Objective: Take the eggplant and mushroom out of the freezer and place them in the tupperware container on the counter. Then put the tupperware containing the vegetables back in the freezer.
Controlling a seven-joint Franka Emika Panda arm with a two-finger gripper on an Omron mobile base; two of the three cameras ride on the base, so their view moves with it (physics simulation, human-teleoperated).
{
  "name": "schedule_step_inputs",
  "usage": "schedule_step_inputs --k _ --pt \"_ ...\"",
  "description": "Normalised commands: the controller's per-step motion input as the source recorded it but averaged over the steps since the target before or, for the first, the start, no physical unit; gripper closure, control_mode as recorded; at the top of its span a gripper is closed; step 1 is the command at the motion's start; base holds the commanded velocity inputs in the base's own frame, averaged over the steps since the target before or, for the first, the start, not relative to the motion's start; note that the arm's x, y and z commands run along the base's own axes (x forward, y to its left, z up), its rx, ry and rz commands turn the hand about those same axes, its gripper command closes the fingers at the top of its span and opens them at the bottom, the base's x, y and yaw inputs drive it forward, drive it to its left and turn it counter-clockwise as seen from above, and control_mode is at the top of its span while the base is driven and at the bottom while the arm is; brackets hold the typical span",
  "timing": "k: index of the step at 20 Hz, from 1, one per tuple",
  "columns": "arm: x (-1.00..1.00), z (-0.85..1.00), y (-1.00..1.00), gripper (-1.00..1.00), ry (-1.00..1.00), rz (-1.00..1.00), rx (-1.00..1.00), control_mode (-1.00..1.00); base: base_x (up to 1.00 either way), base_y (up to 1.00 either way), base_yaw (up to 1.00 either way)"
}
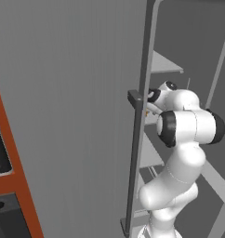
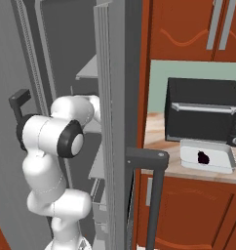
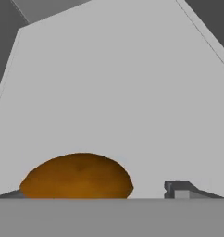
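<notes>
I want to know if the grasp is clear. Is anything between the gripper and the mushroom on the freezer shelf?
Nothing visible is. In the hand view the mushroom lies on the bare light grey shelf between the open fingertips of the gripper, with no other item around it.

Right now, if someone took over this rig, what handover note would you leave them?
Gripper: open, inside the freezer, jaws either side of the mushroom on a light grey shelf, not yet closed.
Eggplant: already in the tupperware container on the counter.
Done: eggplant moved.
Left: grip the mushroom, carry it to the container, then put the container in the freezer.
</notes>
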Motion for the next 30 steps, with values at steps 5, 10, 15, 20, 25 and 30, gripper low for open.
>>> schedule_step_inputs --k 5,10,15,20,25,30 --pt "0.08 -0.40 0.11 -1.00 0.01 0.01 0.00 -1.00 0.00 0.00 0.00" --pt "-0.10 -0.41 0.21 1.00 0.00 0.00 0.00 -1.00 0.00 0.00 0.00" --pt "-0.15 -0.41 0.16 1.00 0.00 0.00 0.00 -1.00 0.00 0.00 0.00" --pt "-0.12 -0.08 0.08 1.00 -0.02 0.00 0.00 -1.00 0.00 0.00 0.00" --pt "-0.74 0.31 0.00 1.00 -0.24 0.00 0.00 -1.00 0.00 0.00 0.00" --pt "-0.94 0.33 0.00 1.00 -0.24 0.00 0.00 -1.00 0.00 0.00 0.00"
